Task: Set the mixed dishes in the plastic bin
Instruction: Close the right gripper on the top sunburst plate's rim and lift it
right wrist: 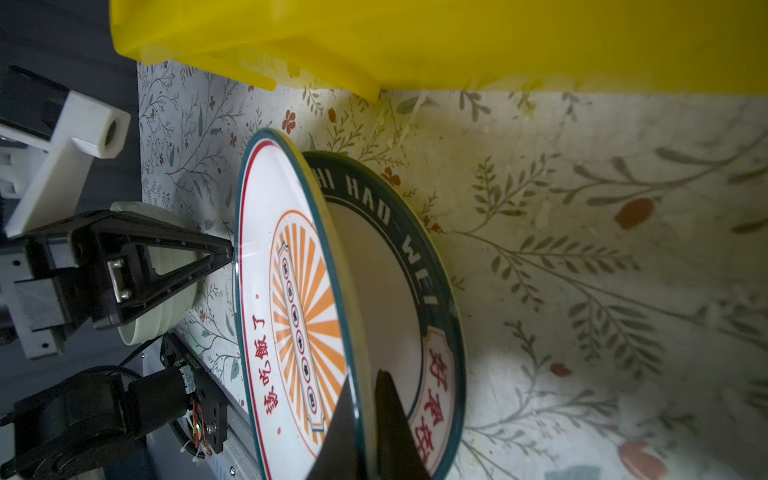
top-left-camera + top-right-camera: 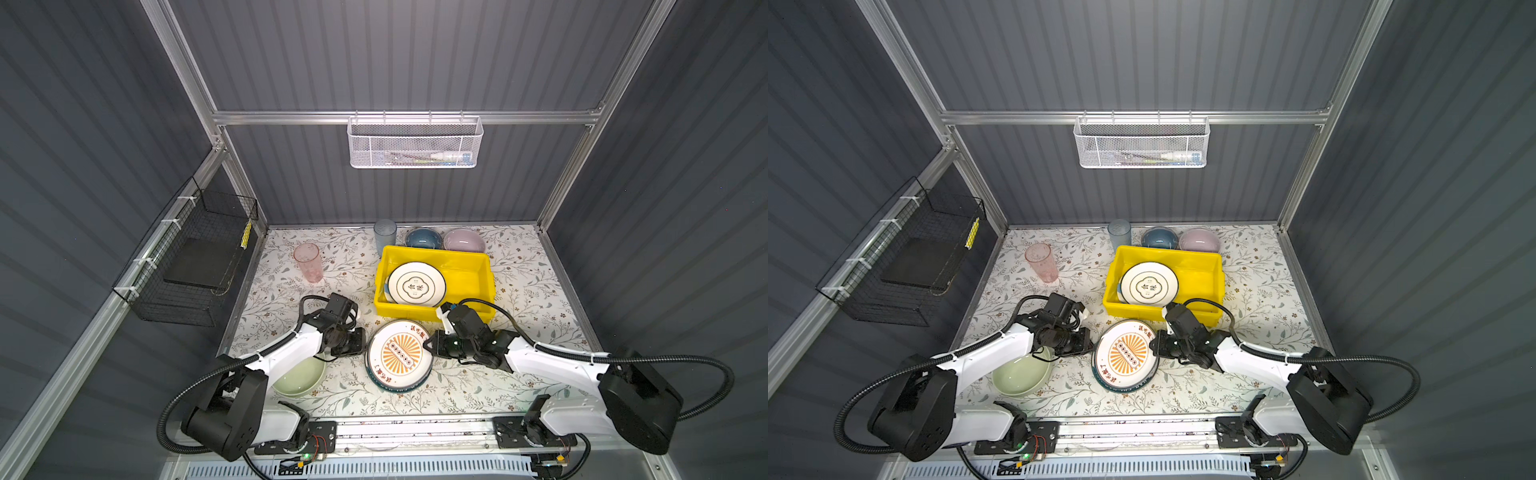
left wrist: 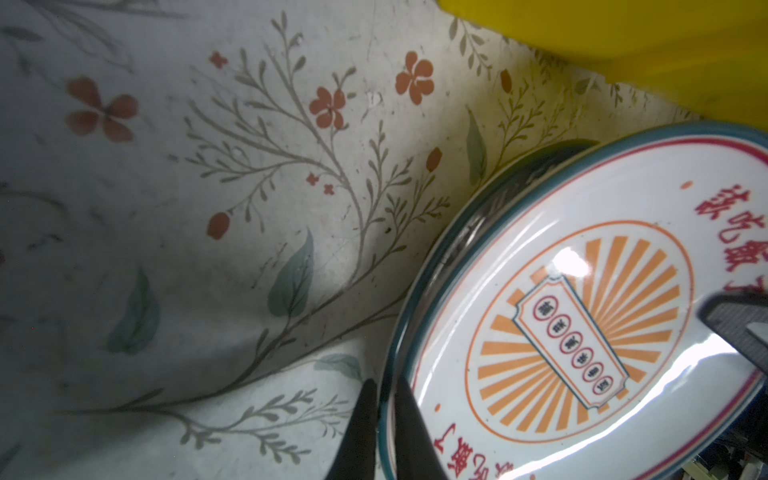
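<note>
In both top views a white plate with an orange sunburst (image 2: 397, 353) (image 2: 1127, 353) is tilted above a green lettered-rim plate (image 1: 419, 257) lying on the mat. My left gripper (image 2: 365, 347) (image 3: 384, 384) is shut on its left rim. My right gripper (image 2: 424, 345) (image 1: 365, 376) is shut on the opposite rim. Just behind stands the yellow plastic bin (image 2: 467, 286) (image 2: 1200, 282), holding a white dark-rimmed plate (image 2: 417, 284). A green bowl (image 2: 299, 378) sits under my left arm. Pink tumbler (image 2: 308, 262), blue tumbler (image 2: 385, 237), blue bowl (image 2: 423, 239) and lilac bowl (image 2: 463, 240) stand further back.
A black wire basket (image 2: 195, 257) hangs on the left wall and a white mesh basket (image 2: 415, 143) on the back rail. The bin's near wall (image 1: 457, 37) is close behind the plates. The metal mounting rail (image 2: 415, 432) runs along the front edge.
</note>
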Motion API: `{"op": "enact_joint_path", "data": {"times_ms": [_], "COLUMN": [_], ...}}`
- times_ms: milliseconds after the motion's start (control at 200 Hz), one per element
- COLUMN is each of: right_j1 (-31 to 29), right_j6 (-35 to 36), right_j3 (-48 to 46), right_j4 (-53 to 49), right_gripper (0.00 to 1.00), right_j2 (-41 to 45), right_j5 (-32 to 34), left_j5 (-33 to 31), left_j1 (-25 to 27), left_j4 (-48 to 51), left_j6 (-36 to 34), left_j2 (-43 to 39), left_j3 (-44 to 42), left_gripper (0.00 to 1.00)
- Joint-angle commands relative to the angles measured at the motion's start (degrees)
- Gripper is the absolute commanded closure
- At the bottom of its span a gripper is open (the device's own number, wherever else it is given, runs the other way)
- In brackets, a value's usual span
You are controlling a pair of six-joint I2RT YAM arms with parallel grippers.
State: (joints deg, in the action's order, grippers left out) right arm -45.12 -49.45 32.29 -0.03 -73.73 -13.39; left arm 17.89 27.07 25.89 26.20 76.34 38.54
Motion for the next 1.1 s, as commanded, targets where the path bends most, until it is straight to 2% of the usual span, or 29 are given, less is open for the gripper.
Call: {"op": "enact_joint_path", "data": {"times_ms": [0,155,235,330,580,830,1091], "right_j1": [-0.3,-0.3,-0.2,-0.2,1.5,9.7,20.4], "right_j6": [0.7,1.8,2.6,3.6,7.0,10.5,14.5], "right_j3": [0.5,1.2,1.7,2.7,6.5,11.3,17.9], "right_j4": [-1.8,-5.2,-7.2,-10.1,-15.9,-18.1,-17.3], "right_gripper": [1.00,1.00,1.00,1.00,1.00,1.00,1.00], "right_j2": [2.9,6.7,8.7,11.3,15.9,17.6,13.0], "right_j5": [0.4,1.3,2.4,4.1,6.4,3.1,-2.2], "left_j5": [-1.7,-3.4,-5.0,-8.1,-10.6,-10.3,-9.0], "left_j1": [0.3,0.3,0.3,0.3,0.2,0.2,0.2], "left_j4": [3.8,6.4,8.0,10.1,11.6,9.7,5.3], "left_j6": [-0.7,-1.6,-2.5,-3.8,-5.7,-7.1,-9.9], "left_j2": [-1.7,-2.9,-3.2,-3.1,-0.7,4.2,10.7], "left_j3": [2.5,5.3,6.9,8.8,14.6,21.3,26.8], "left_gripper": [0.85,0.81,0.72,0.65,0.59,0.54,0.54]}}
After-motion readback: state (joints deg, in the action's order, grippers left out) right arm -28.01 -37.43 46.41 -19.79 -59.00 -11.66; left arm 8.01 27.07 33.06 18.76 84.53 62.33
